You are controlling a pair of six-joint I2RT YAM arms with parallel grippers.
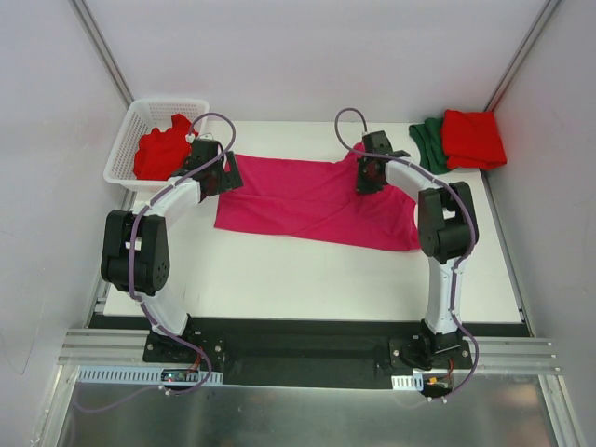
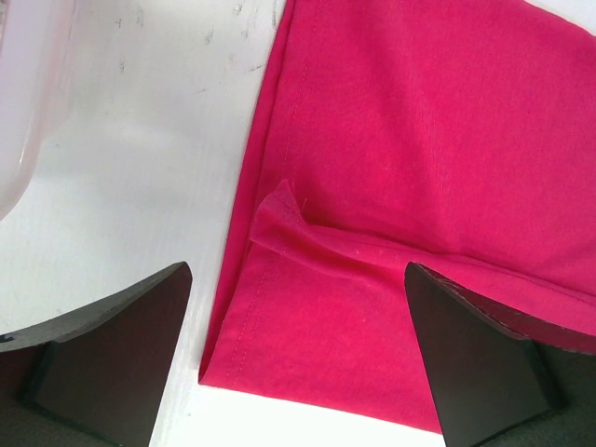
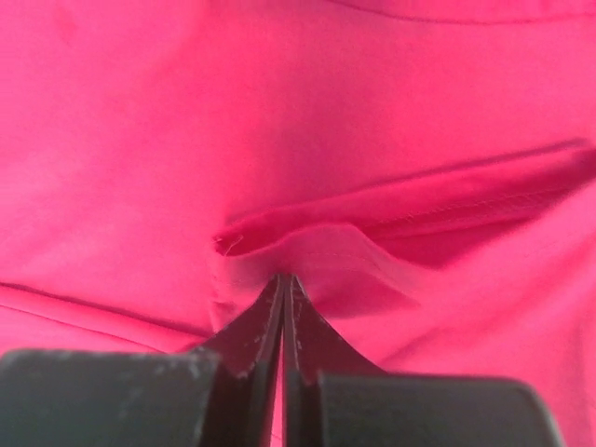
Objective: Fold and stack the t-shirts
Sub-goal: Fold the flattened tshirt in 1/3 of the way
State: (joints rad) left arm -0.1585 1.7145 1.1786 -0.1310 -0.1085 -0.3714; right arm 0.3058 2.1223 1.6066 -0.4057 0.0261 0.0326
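1 magenta t-shirt (image 1: pixel 307 200) in right gripper (image 3: pixel 282 289).

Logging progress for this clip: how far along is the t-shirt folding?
Done: the green t-shirt and folded red t-shirt sit piled far right. In hand: right fingers pinch the pink t-shirt; left fingers open at its edge. Left: the crumpled red t-shirt in the basket.

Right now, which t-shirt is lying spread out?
The pink t-shirt in the middle. One red t-shirt is bunched in the basket; the other red t-shirt and the green t-shirt are folded.
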